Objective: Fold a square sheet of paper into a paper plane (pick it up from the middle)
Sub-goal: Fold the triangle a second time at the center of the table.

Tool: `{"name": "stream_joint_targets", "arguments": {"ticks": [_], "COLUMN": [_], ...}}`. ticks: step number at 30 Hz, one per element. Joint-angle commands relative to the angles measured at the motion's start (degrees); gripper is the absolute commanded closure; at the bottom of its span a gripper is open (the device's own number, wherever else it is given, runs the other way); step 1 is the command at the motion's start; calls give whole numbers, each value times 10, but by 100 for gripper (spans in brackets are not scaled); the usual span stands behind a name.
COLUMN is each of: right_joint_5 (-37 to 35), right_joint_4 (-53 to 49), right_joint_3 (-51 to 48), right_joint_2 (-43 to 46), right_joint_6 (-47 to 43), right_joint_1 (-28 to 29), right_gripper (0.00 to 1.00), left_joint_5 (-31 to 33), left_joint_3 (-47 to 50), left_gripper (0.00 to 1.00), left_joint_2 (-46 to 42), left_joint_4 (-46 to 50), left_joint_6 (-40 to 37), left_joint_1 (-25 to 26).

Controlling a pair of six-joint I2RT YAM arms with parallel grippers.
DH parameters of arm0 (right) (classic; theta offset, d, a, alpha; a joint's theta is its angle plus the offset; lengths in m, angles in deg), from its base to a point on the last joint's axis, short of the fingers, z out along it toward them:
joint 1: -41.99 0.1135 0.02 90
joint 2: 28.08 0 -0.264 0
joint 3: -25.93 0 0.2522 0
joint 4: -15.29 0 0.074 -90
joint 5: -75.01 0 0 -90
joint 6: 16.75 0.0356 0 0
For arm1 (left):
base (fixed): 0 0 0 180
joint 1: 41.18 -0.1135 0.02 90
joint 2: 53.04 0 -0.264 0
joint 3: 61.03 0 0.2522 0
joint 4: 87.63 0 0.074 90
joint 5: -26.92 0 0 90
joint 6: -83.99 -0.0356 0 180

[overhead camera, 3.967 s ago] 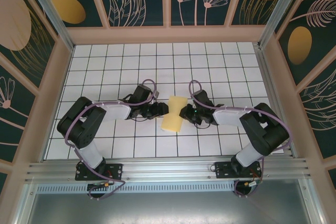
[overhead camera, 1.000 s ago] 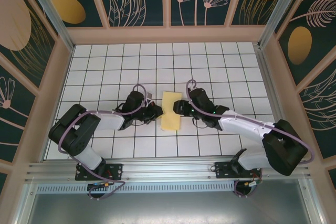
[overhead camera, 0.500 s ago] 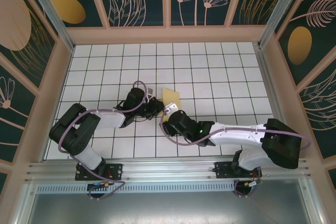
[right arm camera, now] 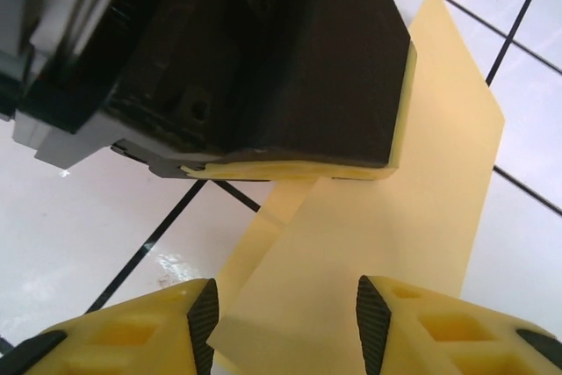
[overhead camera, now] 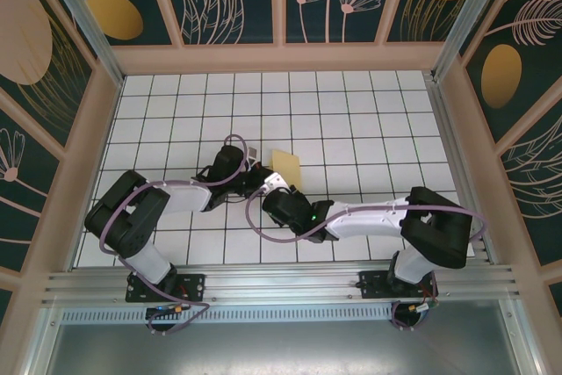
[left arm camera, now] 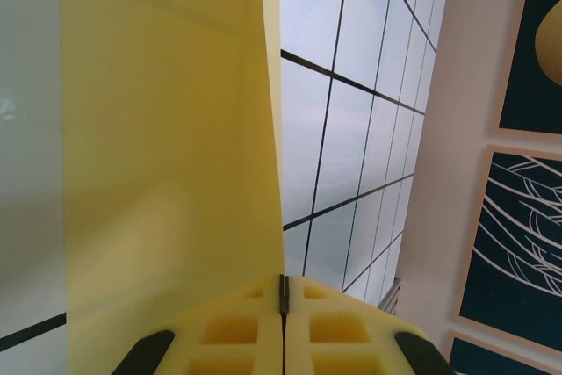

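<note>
Mid-fold, judged. Left hand (left arm camera: 283, 303) pressed together, pinching the square sheet of paper (left arm camera: 167, 173), which juts beyond it. Right hand (right arm camera: 285, 309), spread, just beside the left hand, straddles the paper's edge; the next move needs a gentle closure there.

No text, label, brand or number can be read anywhere.

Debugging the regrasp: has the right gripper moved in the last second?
Yes. The right gripper swung left and rose, turning as it went.
</note>
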Motion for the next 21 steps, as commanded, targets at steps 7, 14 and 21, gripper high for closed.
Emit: {"name": "stream_joint_targets", "arguments": {"ticks": [7,14,21], "right_joint_5": [-5,44,100], "right_joint_4": [-29,-30,-18], "right_joint_3": [20,21,10], "right_joint_2": [-1,5,26], "right_joint_6": [20,42,70], "right_joint_1": [-9,-27,-59], "right_gripper": [73,88,97], "left_joint_5": [3,14,65], "left_joint_3": [-19,-23,-27], "left_gripper": [90,74,41], "left_joint_2": [10,-1,-35], "left_joint_4": [30,56,115], "left_joint_6": [-27,-43,-67], "left_joint_1": [1,1,1]}}
